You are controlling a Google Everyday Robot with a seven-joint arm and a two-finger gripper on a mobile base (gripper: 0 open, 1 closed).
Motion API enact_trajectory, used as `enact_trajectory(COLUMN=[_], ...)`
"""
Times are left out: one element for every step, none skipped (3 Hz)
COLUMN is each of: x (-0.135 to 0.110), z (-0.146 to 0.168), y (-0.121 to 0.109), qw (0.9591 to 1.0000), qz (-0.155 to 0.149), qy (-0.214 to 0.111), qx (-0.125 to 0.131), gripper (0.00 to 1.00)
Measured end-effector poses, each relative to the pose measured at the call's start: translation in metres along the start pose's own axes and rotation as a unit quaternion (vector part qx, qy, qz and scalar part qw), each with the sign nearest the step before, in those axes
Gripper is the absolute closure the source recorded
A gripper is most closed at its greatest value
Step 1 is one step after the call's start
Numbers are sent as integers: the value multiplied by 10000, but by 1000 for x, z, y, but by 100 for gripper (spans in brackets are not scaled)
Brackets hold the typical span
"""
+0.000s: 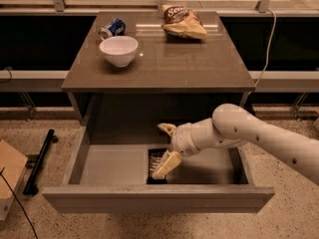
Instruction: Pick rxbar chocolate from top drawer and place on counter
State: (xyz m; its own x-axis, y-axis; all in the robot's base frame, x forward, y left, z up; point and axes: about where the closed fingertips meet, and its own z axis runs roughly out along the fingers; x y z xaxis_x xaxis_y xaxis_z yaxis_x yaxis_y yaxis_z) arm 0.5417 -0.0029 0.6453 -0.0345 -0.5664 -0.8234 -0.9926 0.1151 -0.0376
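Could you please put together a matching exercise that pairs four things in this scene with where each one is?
Things:
1. rxbar chocolate
2. white bowl
3. chip bag
4. gripper

Places:
A. on the counter, far right as seen
B. lying on the floor of the open top drawer
C. reaching into the drawer over the bar, fingers open
D. on the counter, next to the blue can

Pairs: 1-B, 2-D, 3-A, 4-C.
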Motion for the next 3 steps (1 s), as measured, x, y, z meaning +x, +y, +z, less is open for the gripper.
enact_trajectory(x=[2, 11, 20], z=[20, 35, 45], y=[8, 17, 23], qw=[9996, 9991, 9987], qz=[14, 89, 146], qy=[-188, -285, -373], qx=[-212, -302, -317], gripper=[0, 0, 0])
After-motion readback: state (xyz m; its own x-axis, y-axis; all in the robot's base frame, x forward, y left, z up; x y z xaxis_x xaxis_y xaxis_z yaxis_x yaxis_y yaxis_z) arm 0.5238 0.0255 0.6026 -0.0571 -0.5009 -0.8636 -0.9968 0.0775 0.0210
